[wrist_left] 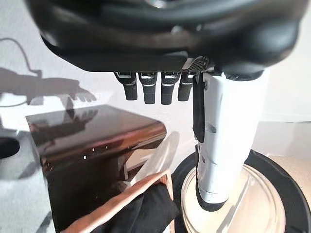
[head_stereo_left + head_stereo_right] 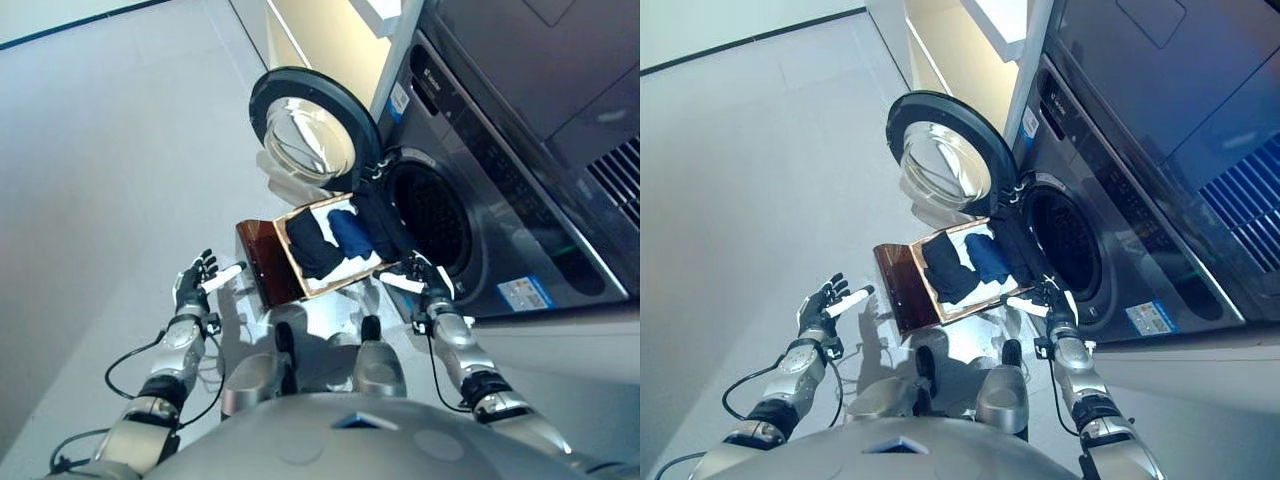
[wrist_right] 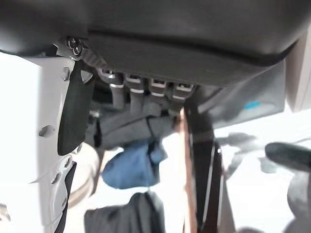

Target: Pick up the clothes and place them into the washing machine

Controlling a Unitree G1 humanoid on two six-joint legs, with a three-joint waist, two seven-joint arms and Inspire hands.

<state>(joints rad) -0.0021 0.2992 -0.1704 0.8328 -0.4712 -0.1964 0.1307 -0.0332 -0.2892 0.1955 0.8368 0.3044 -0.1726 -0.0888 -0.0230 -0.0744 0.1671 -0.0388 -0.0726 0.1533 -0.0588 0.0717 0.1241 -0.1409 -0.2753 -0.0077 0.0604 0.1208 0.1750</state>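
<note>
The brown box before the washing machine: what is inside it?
Inside the brown box: two black garments and a blue garment on a white lining. Anything beneath them is hidden.

Bright, even light — glare on the floor (image 2: 110, 150) — wrist views blurred.

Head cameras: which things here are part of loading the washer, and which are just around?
Job:
dark clothes
blue garment
brown box holding them
washing machine, door open
left hand, open
right hand by the box

Around:
pale cabinet beyond the washer
grey floor
</note>
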